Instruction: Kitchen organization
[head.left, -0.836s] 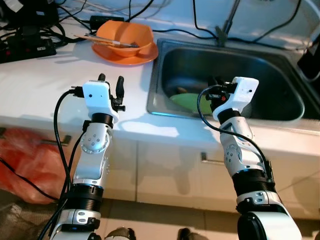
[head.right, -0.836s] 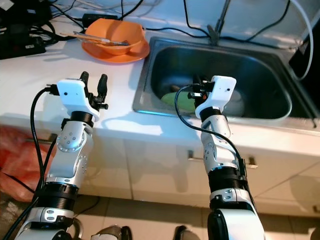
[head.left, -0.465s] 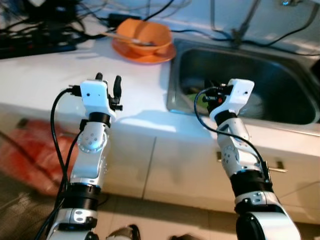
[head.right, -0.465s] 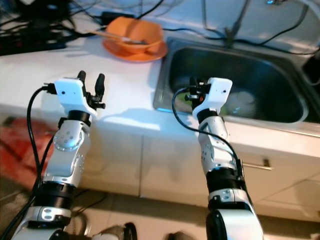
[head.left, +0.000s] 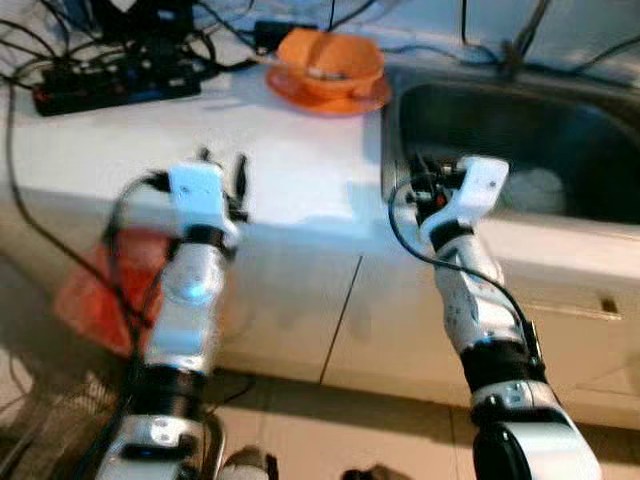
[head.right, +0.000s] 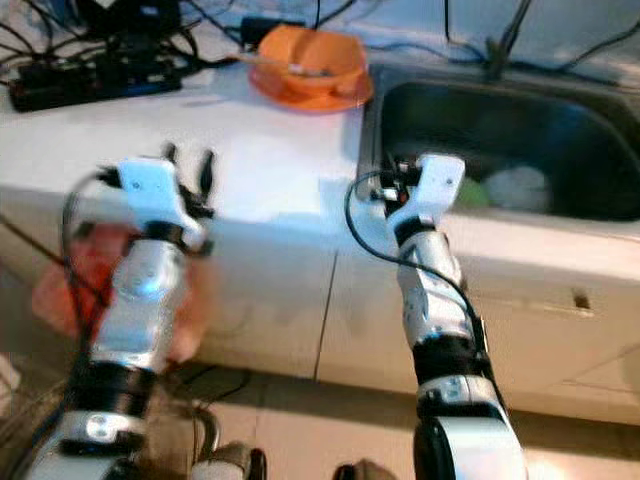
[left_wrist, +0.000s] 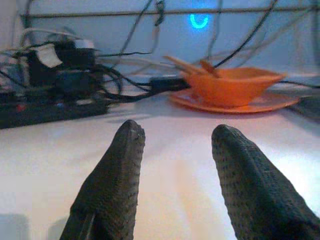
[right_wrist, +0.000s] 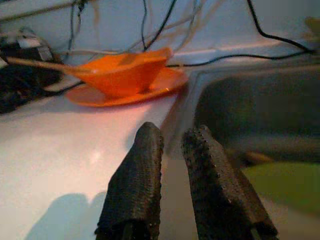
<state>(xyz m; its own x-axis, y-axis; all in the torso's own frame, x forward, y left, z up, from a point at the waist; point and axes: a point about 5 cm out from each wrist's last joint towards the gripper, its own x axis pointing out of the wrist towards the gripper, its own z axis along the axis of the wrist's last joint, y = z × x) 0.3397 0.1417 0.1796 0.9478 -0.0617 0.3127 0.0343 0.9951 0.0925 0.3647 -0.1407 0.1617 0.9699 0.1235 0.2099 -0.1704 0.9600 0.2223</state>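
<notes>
Here the left gripper (left_wrist: 172, 165) hovers over the white counter (head.left: 290, 170), fingers spread, holding nothing. The right gripper (right_wrist: 172, 170) hangs at the sink (head.left: 560, 110) edge, fingers a narrow gap apart, empty. An orange bowl (head.left: 335, 58) sits on its plate (head.left: 300, 92) beside the sink; something green (right_wrist: 285, 182) lies in the basin.
</notes>
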